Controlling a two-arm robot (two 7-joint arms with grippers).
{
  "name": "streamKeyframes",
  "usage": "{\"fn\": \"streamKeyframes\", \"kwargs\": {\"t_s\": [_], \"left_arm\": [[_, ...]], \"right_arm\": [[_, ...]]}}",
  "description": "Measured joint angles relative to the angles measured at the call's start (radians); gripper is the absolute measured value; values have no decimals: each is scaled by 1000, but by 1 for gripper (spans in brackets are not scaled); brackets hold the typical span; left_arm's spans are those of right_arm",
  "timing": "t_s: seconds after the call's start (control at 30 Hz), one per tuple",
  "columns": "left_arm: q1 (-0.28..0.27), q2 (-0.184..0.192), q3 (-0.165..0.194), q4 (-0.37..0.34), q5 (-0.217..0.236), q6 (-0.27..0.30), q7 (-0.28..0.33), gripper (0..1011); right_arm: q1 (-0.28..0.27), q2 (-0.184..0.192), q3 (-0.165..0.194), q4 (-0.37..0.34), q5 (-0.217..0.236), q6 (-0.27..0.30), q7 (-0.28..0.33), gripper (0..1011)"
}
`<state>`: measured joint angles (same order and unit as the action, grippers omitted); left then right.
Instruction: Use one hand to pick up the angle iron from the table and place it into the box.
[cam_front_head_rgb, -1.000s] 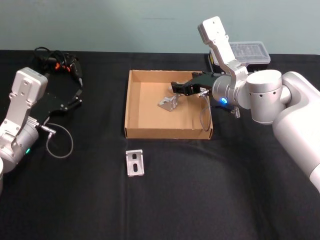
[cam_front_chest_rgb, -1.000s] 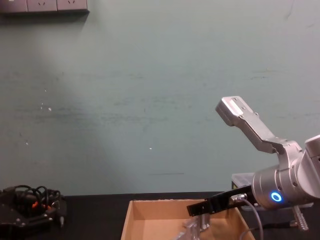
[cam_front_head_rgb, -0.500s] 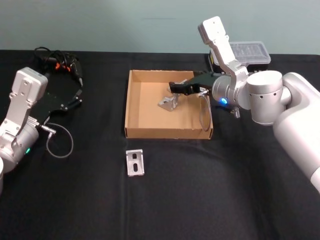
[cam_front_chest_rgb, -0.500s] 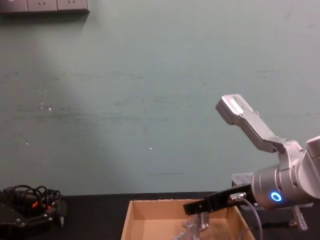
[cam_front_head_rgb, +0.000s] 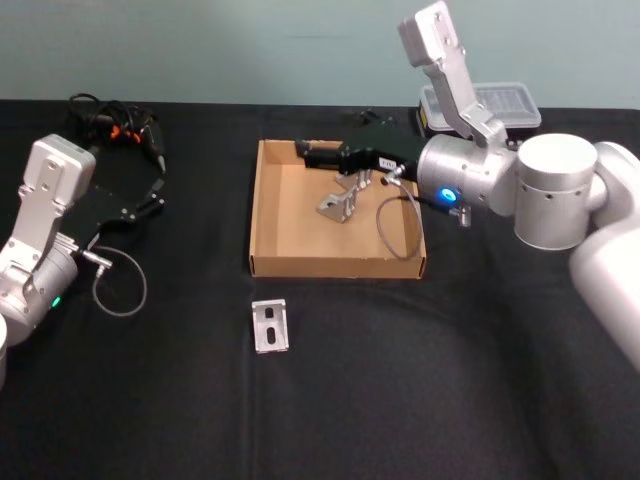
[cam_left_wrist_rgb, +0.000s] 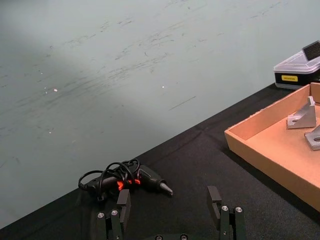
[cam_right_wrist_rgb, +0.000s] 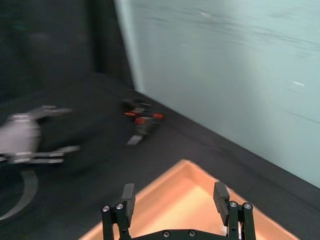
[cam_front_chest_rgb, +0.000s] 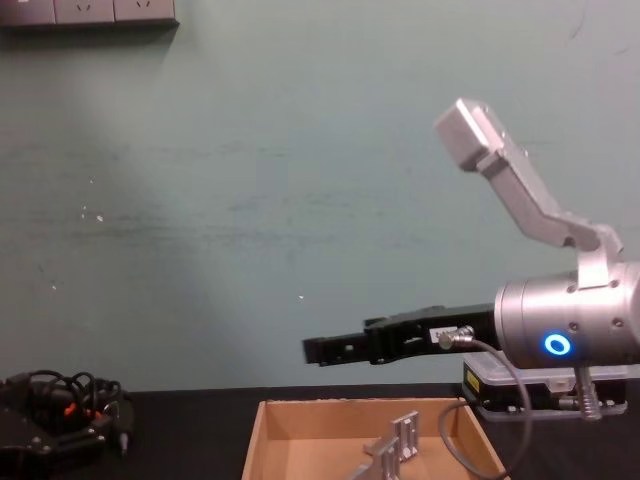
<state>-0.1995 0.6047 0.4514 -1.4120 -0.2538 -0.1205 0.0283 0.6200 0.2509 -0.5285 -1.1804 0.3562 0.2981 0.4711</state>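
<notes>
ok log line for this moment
right gripper open above box | angle iron in box | second angle iron on table | left gripper parked

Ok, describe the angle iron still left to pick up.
Find the tan cardboard box mid-table. In front of its near left corner, on the black table, lies a silver angle iron with two slots. The other angle irons sit inside the box.

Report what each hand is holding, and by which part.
Nothing is held. The right hand hangs open above the box, where an angle iron lies; the left hand sits open at the far left.
</notes>
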Motion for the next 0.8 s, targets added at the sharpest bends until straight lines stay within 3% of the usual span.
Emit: {"fn": "streamKeyframes", "kwargs": {"t_s": [0.03, 0.07, 0.1, 0.13, 0.27, 0.4, 0.47, 0.63, 0.8], "left_arm": [[0, 0, 0, 0, 0, 0, 0, 1000], [0, 0, 0, 0, 0, 0, 0, 1000], [0, 0, 0, 0, 0, 0, 0, 1000], [0, 0, 0, 0, 0, 0, 0, 1000], [0, 0, 0, 0, 0, 0, 0, 1000], [0, 0, 0, 0, 0, 0, 0, 1000], [0, 0, 0, 0, 0, 0, 0, 1000], [0, 0, 0, 0, 0, 0, 0, 1000], [0, 0, 0, 0, 0, 0, 0, 1000]], "right_arm": [[-9, 17, -6, -31, 15, 1, 47, 1000], [-9, 17, -6, -31, 15, 1, 47, 1000], [-20, 46, -23, -75, 33, 3, 108, 1000], [-20, 46, -23, -75, 33, 3, 108, 1000], [-39, 100, -66, -144, 54, 3, 212, 1000], [-39, 128, -103, -170, 58, 6, 274, 1000], [-29, 158, -153, -192, 34, -13, 327, 1000], [-10, 189, -223, -214, -6, -36, 380, 1000], [7, 201, -264, -217, -29, -29, 394, 1000]]}}
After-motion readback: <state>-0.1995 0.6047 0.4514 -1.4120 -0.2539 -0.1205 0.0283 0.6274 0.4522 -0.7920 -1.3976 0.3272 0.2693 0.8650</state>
